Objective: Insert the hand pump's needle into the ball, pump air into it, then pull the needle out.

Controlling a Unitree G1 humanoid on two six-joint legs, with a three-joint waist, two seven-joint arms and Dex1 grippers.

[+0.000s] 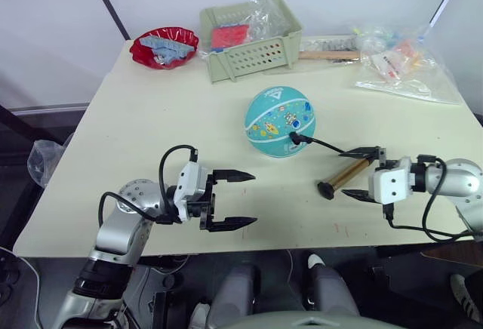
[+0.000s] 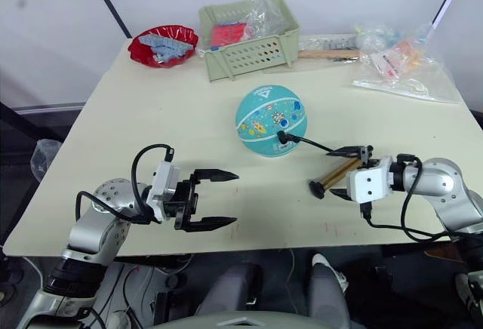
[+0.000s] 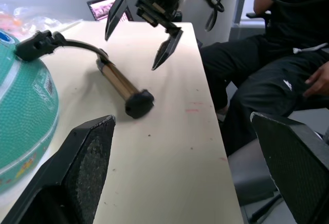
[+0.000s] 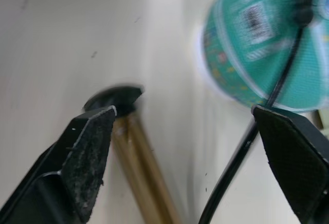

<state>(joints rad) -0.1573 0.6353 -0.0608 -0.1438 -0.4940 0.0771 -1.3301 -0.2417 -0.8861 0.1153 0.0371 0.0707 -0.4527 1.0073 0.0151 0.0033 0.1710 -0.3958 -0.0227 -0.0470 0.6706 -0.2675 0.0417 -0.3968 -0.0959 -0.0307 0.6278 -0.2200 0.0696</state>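
Near the middle of the table [image 1: 151,118]: one teal ball [image 1: 279,121], with the black fitting of the needle [image 1: 296,137] pressed against its near-right side; pin itself too small to make out. From that fitting, a thin black hose [image 1: 324,146] curving right to one brass hand pump [image 1: 347,174], lying flat on the table just right of the ball, one black end cap pointing toward the near edge.

Right of the ball, around the pump's far end: right end effector [image 1: 362,173], fingers spread open, gripping nothing. Left of the ball and nearer the front edge: left end effector [image 1: 237,200], also wide open and empty, well apart from the pump.

Behind the ball: one green basket [image 1: 249,42], one red bowl [image 1: 163,47] to its left, clear plastic bags [image 1: 404,65] to its right.

Seen from the right wrist but not from the head: white barcode label [image 4: 255,17] on the ball. Seen from the left wrist but not from the head: a seated person's dark trousers [image 3: 267,90] beyond the table edge.
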